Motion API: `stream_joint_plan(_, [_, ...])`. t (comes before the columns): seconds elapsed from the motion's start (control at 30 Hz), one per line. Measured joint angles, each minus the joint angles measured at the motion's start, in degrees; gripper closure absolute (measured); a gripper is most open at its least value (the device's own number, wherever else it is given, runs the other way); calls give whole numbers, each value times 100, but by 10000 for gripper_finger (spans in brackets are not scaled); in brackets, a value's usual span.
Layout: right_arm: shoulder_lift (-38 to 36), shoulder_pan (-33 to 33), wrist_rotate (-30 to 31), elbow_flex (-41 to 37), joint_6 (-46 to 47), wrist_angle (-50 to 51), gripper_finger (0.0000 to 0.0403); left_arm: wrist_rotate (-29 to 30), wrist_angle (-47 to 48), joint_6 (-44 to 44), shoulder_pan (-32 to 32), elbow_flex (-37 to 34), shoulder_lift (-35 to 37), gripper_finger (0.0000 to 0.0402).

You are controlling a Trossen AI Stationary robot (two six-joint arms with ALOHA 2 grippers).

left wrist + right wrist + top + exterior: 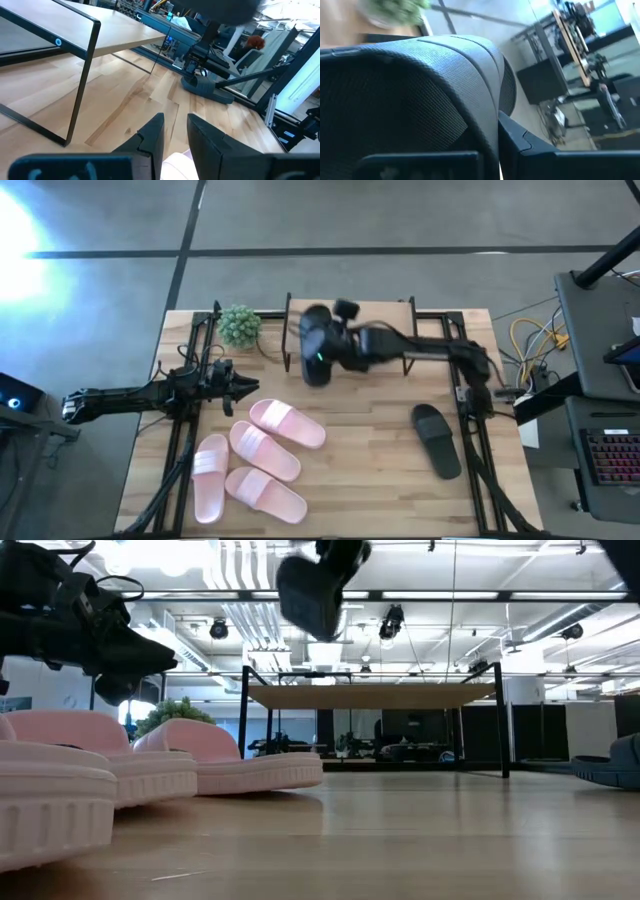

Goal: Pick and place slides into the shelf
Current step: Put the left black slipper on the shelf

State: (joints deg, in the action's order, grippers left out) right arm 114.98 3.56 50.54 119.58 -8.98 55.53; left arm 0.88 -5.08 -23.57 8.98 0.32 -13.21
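Black slide (316, 345) is pinched in right claw (322, 358), held above shelf (380, 310); long axis crosses plank. Left claw (243, 386) is parted, idle.

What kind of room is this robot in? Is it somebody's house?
Probably not a house. It looks like a big robot lab or workshop: exposed pipes and strip lights on the ceiling, a keyboard and loose cables beside the wooden table, and a grey concrete floor.
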Motion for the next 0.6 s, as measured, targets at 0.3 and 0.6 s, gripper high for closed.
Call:
stream_joint_plan(0.3, [1563,958,-456,1544,-980,-23,390,-1,-2,0,0,0,0,332])
stream_joint_plan(0.6, [1972,1211,-21,1497,-1240,-293,390,1,-2,-1,-1,0,0,332])
